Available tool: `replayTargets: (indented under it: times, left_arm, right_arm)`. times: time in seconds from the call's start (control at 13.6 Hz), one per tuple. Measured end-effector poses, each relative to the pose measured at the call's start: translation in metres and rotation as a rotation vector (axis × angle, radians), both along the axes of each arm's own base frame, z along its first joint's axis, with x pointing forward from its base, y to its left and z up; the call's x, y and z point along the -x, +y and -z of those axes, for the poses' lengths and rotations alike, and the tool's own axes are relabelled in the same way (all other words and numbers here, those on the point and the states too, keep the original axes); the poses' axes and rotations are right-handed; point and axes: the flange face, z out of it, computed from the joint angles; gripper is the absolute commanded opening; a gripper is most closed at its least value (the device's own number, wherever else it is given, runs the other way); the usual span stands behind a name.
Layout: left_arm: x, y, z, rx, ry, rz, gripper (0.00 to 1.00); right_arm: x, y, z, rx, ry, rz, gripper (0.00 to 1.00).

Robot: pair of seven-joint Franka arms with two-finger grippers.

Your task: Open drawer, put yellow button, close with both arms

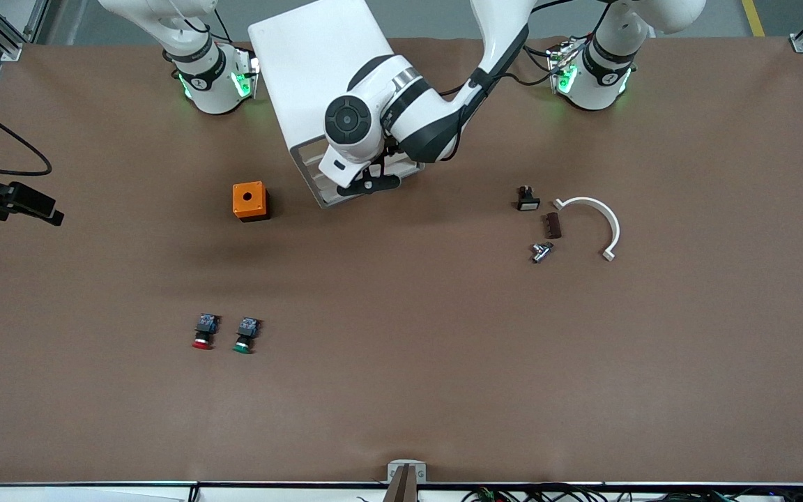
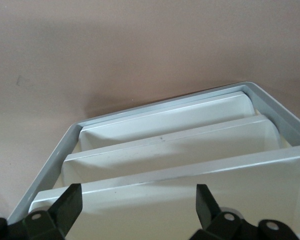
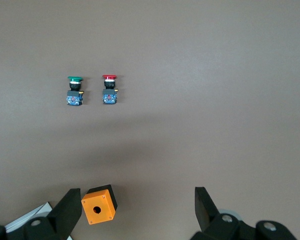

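Note:
The white cabinet [image 1: 311,63] stands between the two arm bases. My left arm reaches across to its front, and my left gripper [image 1: 366,185] hangs over the drawer fronts. In the left wrist view my left gripper [image 2: 138,195] is open, its fingertips [image 2: 72,200] astride a white drawer front [image 2: 165,200] without touching it; two lower fronts [image 2: 170,142] show past it, all pushed in. I cannot tell whether this is the top drawer. My right gripper [image 3: 137,197] is open and empty, high over the table near the orange box. The yellow button is out of view.
An orange box [image 1: 250,201] with a round hole sits beside the cabinet toward the right arm's end. A red-capped button [image 1: 203,332] and a green-capped button [image 1: 246,335] lie nearer the front camera. Small parts and a white curved piece [image 1: 611,217] lie toward the left arm's end.

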Motion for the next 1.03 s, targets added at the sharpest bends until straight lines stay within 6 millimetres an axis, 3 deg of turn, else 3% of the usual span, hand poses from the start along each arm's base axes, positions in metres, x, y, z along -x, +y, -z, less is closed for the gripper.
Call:
replayTargets:
  times: [0.15,0.29,0.44,0.59,0.66,0.81,1.03]
  left_arm:
    - [-0.008,0.005,0.0,-0.002,-0.004,-0.014,1.0]
    - [-0.049,0.031,-0.003,-0.005,-0.03,-0.081,1.0]
    - [-0.118,0.088,-0.019,-0.019,-0.093,-0.171,1.0]
    - [-0.18,0.158,-0.054,-0.047,-0.191,-0.244,1.0]
    - [-0.2,0.189,-0.076,-0.068,-0.243,-0.272,1.0]
    - [-0.225,0.245,-0.117,-0.125,-0.319,-0.31,1.0]
    - [-0.246,0.319,-0.161,-0.142,-0.348,-0.271,1.0]
  right_arm:
    - [0.0,-0.001,0.0,0.0,-0.002,0.001,1.0]
    - [0.0,-0.001,0.0,0.0,-0.003,0.002,1.0]
    - [0.0,-0.001,-0.001,0.001,-0.005,0.002,1.0]
    - [0.0,-0.001,-0.001,0.001,-0.005,0.003,1.0]
    - [0.0,-0.001,-0.001,0.001,-0.004,0.002,1.0]
    - [0.0,-0.001,-0.001,0.001,-0.005,0.002,1.0]
    - [0.0,0.0,-0.006,0.002,-0.011,0.0,1.0]
